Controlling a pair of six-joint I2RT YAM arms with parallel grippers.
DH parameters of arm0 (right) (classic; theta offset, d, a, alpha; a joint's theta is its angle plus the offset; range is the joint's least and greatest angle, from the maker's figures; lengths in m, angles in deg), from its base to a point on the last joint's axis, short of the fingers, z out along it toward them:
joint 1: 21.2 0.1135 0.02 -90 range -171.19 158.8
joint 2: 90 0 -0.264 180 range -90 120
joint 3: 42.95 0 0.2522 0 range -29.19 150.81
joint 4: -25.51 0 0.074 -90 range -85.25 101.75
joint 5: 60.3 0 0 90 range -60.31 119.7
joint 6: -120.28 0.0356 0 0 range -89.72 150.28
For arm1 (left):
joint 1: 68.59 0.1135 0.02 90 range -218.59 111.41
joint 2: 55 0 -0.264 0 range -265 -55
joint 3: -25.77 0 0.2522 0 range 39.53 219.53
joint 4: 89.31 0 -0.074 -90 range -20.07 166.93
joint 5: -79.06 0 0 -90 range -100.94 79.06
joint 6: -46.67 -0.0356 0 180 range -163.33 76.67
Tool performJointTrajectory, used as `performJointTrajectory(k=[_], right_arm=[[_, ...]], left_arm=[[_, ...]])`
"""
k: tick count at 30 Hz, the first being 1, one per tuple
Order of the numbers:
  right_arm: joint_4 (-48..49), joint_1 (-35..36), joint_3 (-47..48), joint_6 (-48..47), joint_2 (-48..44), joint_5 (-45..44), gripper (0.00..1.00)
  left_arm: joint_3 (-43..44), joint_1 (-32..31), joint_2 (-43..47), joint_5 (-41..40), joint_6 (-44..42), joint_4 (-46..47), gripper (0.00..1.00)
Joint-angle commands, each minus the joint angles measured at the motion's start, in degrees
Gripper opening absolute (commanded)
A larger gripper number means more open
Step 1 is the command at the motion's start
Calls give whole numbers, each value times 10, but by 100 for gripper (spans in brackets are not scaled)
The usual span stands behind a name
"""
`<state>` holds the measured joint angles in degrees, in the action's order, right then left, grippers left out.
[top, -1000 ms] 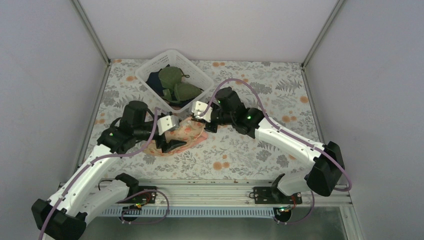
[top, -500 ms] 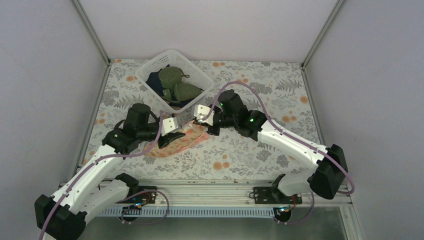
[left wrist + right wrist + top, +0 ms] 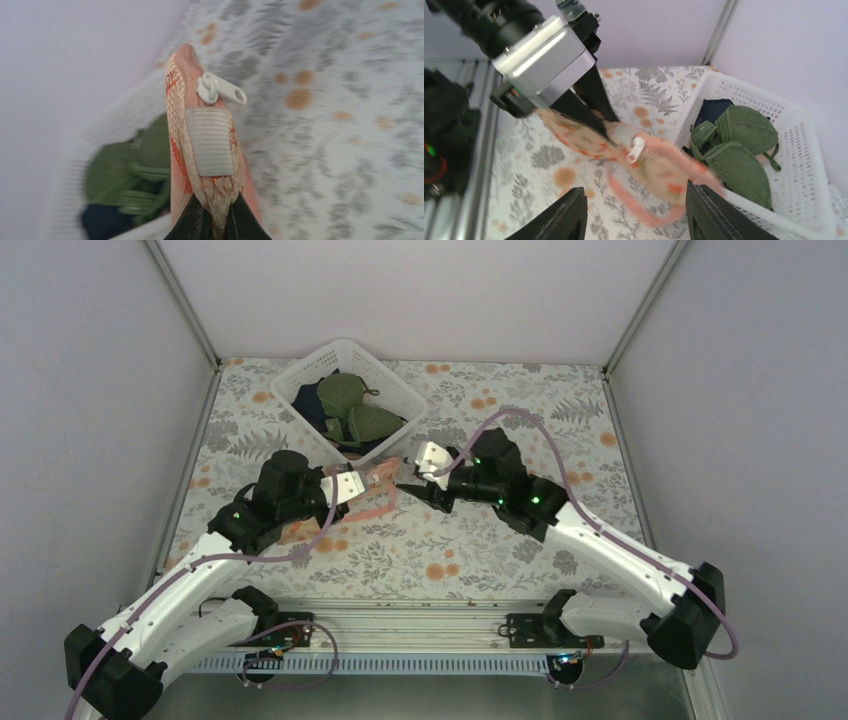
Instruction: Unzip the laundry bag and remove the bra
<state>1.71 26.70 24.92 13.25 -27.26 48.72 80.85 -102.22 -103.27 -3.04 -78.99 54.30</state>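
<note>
The laundry bag (image 3: 200, 150), peach-pink with orange-red print, hangs off the table with its end seam pinched in my left gripper (image 3: 216, 222), which is shut on it. Its white zipper pull (image 3: 222, 90) sticks out near the top edge, above a white woven tab (image 3: 209, 142). In the top view the laundry bag (image 3: 380, 483) hangs between the two grippers, in front of the basket. My right gripper (image 3: 634, 220) stands open just short of the laundry bag (image 3: 664, 170), touching nothing, with the zipper pull (image 3: 636, 149) ahead of it. The bra is hidden.
A white lattice basket (image 3: 300, 380) at the back left holds olive-green bras (image 3: 350, 405) and something dark blue. It lies just behind the lifted bag; its rim (image 3: 804, 210) shows right of my right fingers. A floral cloth (image 3: 520, 410) covers the table.
My left gripper shut on the bag's end and moved it toward the basket. My right gripper opened, let go of the bag and drew back to the right.
</note>
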Motion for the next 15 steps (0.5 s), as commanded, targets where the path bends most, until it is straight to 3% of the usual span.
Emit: performJointTrajectory(k=[1,5,9,12,15], right_arm=[[63,0,-34,179,-9,25,53],[96,0,-13,256,13,50,53],[138,-1,19,289,38,46,52],[165,0,38,285,65,73,52],[173,0,51,264,82,75,52]], left_arm=[[-4,-19,37,-193,-109,139,2],[-16,-23,73,-207,-226,248,2],[-87,-30,116,-186,-397,398,2],[-129,-31,119,-176,-494,481,2],[-138,-31,119,-165,-538,515,2]])
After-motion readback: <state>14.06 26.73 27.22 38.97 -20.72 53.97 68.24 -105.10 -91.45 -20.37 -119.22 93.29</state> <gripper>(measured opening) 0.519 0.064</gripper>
